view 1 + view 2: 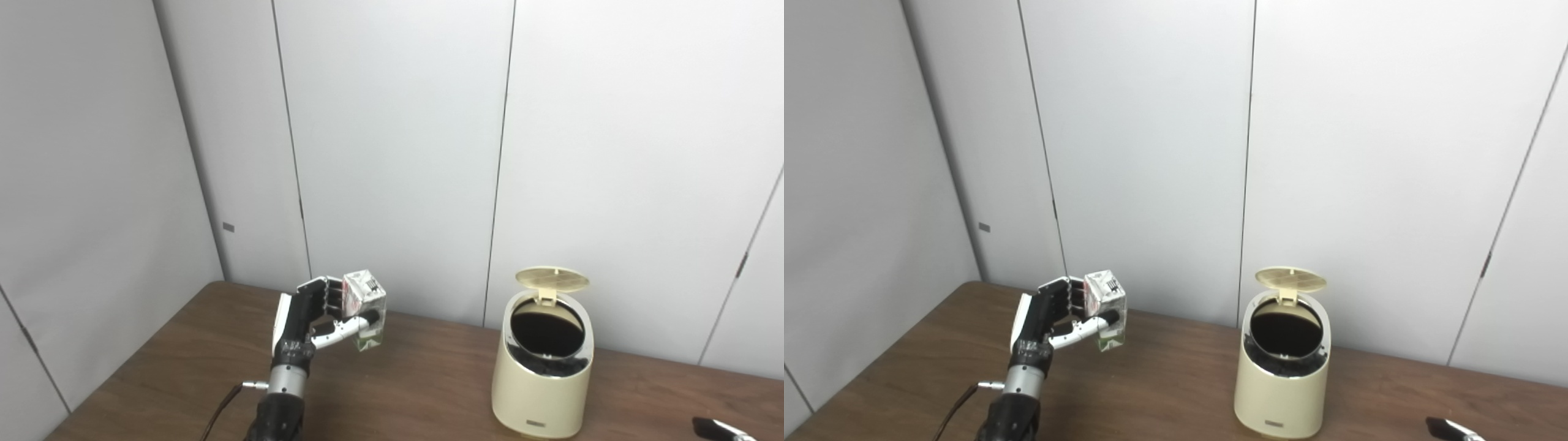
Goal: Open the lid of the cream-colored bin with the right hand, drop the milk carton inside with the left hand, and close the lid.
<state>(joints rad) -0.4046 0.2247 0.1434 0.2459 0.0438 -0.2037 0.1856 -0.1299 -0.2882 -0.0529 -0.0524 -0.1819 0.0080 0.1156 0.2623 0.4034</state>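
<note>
White milk carton (365, 309) in left hand (309, 315)

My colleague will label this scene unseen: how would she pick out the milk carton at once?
Start at the brown table and its cream-colored bin, lid flipped up. Look left to the left hand, raised above the tabletop. The milk carton is the small white, gable-topped box it grips, green near the bottom.

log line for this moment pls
left hand: holds carton aloft | bin lid: open | right hand: low, state unclear
</note>
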